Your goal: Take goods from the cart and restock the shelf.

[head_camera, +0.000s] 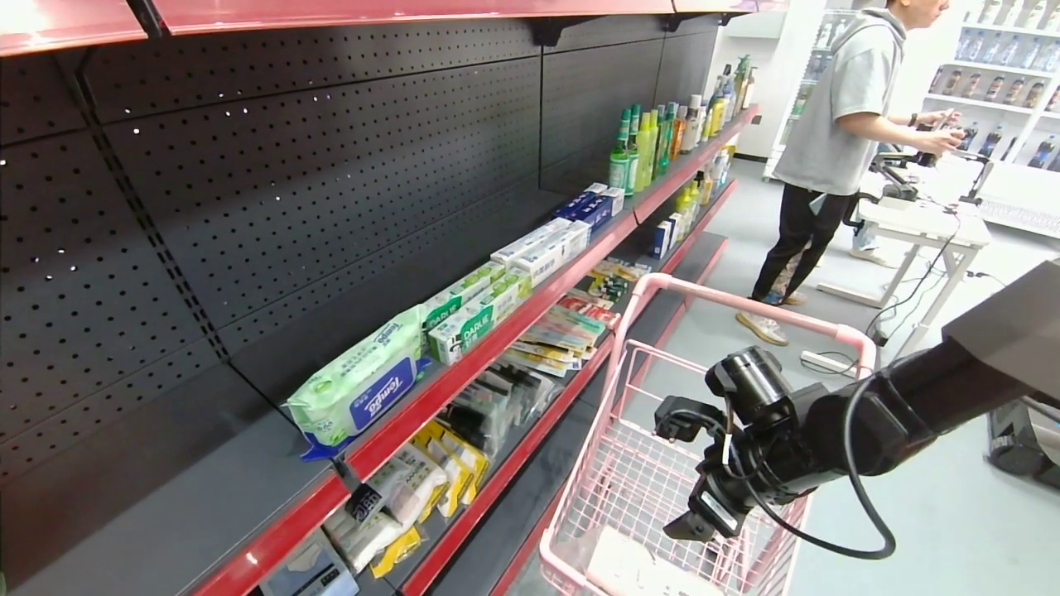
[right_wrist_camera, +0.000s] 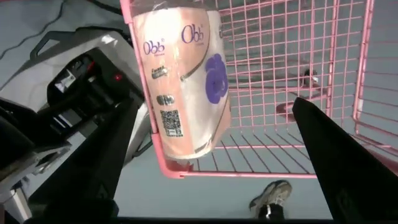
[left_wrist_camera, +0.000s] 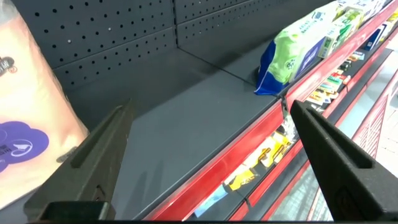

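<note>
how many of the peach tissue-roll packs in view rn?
2. Shelf pack sits on the grey shelf board; cart pack stands in the pink cart, at a corner. More may be hidden.

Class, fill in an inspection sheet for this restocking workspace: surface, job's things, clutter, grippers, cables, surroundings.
Surface: grey shelf deck, bare beside the wipes pack.
Job's things: roll pack stands in a corner of the pink cart; another pink pack seems to sit on the deck.
Clutter: wipes pack, toothpaste boxes and bottles further along the deck.
Grippers: left gripper over the deck, jaws open, empty; right gripper over the cart, jaws open, empty.
Cables: black cable loops under the right arm; cords trail on the floor behind.
Surroundings: stocked lower shelves, white racks of bottles.
</note>
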Motion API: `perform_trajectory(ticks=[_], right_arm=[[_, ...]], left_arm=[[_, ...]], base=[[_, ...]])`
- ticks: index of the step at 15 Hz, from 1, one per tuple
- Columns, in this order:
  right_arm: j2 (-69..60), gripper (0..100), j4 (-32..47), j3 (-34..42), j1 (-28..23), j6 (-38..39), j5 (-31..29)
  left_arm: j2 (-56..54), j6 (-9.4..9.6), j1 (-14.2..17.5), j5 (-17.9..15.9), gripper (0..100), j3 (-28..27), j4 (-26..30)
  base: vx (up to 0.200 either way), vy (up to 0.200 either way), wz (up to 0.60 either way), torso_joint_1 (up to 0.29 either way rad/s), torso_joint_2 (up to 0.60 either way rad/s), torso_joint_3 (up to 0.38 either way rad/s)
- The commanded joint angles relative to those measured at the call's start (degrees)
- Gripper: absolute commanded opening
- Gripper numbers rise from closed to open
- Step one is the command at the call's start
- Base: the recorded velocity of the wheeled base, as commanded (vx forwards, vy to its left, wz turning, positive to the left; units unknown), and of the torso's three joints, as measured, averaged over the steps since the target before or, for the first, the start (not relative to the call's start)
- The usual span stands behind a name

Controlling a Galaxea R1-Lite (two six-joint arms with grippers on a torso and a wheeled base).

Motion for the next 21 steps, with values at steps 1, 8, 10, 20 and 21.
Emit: perform_trajectory(ticks=[1,8,10,20,21], right_arm=[[2.03,100,-0.17,-0.14,1.15,-0.01,-0.01],[5.72,100,-0.25,-2.43,5.72,0.16,-0.80],[6.34,100,-0.25,-2.34,6.77,0.16,-0.80],[8.18,100,-0.25,-2.43,9.67,0.16,-0.80],[8.45,100,-0.34,-2.51,9.76,0.16,-0.80]], left_arm=[[0.07,-0.01,0.01,0.04,100,0.01,0.02],[0.07,-0.01,0.01,0.04,100,0.01,0.02],[0.07,-0.01,0.01,0.04,100,0.01,0.02],[0.07,-0.01,0.01,0.04,100,0.01,0.02],[0.07,-0.01,0.01,0.04,100,0.01,0.02]], base=[[0.000,0.000,0.00,-0.090,0.20,0.100],[0.000,0.000,0.00,-0.105,0.24,0.135],[0.000,0.000,0.00,-0.144,0.33,0.173],[0.000,0.000,0.00,-0.105,0.25,0.138],[0.000,0.000,0.00,-0.110,0.27,0.163]])
